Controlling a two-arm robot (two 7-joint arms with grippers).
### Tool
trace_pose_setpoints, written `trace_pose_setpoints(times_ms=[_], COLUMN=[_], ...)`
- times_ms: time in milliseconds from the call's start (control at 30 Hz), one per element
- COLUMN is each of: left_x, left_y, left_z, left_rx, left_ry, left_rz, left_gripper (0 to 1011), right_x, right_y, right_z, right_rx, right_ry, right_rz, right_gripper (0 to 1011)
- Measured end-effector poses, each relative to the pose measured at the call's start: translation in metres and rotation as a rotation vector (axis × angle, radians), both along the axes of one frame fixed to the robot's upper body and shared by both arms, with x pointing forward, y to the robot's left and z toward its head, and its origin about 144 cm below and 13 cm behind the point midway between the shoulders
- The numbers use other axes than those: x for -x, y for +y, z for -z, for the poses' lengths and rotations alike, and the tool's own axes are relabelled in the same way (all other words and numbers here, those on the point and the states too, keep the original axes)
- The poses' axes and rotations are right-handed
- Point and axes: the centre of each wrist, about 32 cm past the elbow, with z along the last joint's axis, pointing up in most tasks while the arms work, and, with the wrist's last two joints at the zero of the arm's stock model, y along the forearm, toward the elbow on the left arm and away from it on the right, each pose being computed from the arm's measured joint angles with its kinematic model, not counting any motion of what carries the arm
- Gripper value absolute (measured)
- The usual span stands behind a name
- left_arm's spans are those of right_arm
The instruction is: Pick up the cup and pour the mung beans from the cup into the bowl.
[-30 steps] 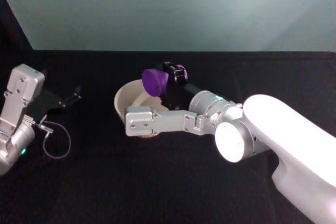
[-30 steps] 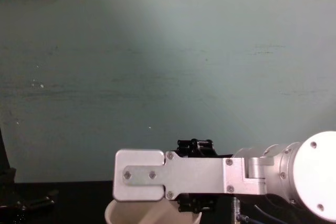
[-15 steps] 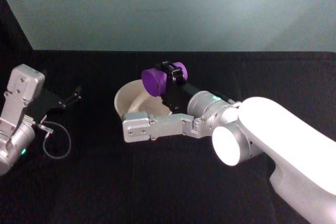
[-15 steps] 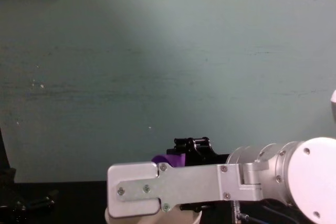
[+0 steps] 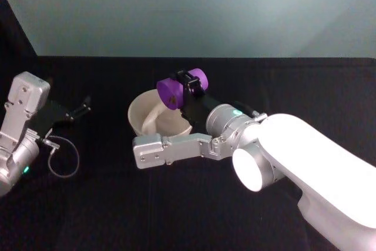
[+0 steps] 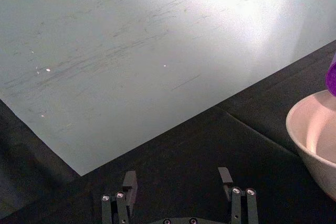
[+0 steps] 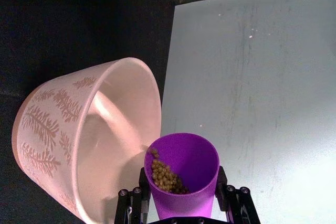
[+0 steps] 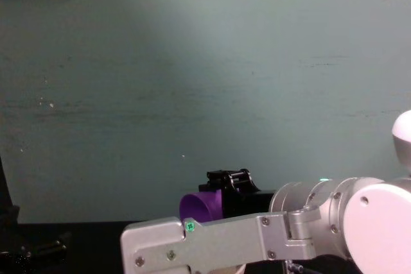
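The right gripper (image 5: 189, 84) is clamping the cup (image 5: 171, 93), probably light, stiff and slippery, round its middle, tipping it over the far rim of the bowl (image 5: 136, 111) with beans (image 7: 166, 177) lying at the lip, while the left gripper (image 6: 178, 178) is idling wide-fingered well left of the bowl.

Robot lab or test bench: black cloth-covered table (image 5: 147, 216) before a plain, scuffed teal wall (image 8: 205, 62).

Blocked at the bowl's (image 5: 141, 113) 6 o'clock by the right arm's silver link (image 5: 170, 148), at 2 o'clock by the tilted cup (image 5: 172, 91) in the right gripper (image 7: 182, 178). Open table (image 5: 106, 80) from 9 to 12 o'clock, back to the wall (image 5: 188, 10). Farther out at 9 o'clock, left gripper (image 5: 81, 109) and cable loop (image 5: 63, 163).
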Motion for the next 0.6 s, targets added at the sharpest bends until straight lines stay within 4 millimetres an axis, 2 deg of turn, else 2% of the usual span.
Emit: trace_pose_setpoints(times_ms=[600], left_x=[0.0000], left_y=[0.0000], left_z=[0.0000], left_rx=[0.000], left_ry=[0.000], left_rz=[0.000], left_gripper=[1000], right_x=[0.0057], right_y=[0.0041], right_z=[-0.0006], right_rx=[0.048], right_ry=[-0.039], right_rz=[-0.014], right_gripper=[723])
